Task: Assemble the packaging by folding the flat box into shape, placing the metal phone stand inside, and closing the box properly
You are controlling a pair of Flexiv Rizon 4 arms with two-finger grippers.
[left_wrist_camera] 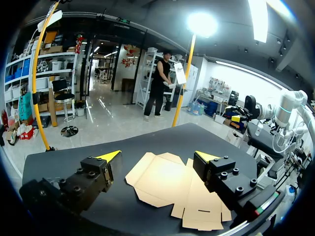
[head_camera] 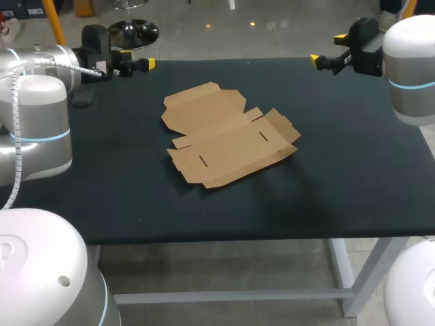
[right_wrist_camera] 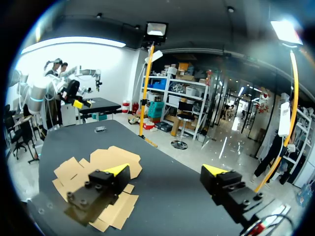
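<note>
1. The flat cardboard box (head_camera: 231, 136) lies unfolded near the middle of the black table (head_camera: 340, 197), with its flaps spread out and its panels against the surface.
2. From the head view we see two short slits cut into the box's near panel, and the flaps on the far side fan out toward the back edge of the table.
3. Our left gripper (head_camera: 136, 60) hangs over the far left part of the table, well apart from the box. Its yellow-tipped fingers are spread wide and hold nothing.
4. Our right gripper (head_camera: 326, 49) hangs by the far right corner of the table, also well apart from the box. Its fingers are parted and nothing is between them.
5. In the left wrist view, the left gripper (left_wrist_camera: 158, 156) shows both fingers standing far apart. The box (left_wrist_camera: 167, 189) lies on the table ahead of them and runs under the gap, touching neither finger.
6. In the right wrist view, the right gripper (right_wrist_camera: 166, 170) is likewise released. The box (right_wrist_camera: 106, 156) lies on the table ahead of one finger, which hides part of it, and the floor past the table's edge shows ahead of the other finger.
</note>
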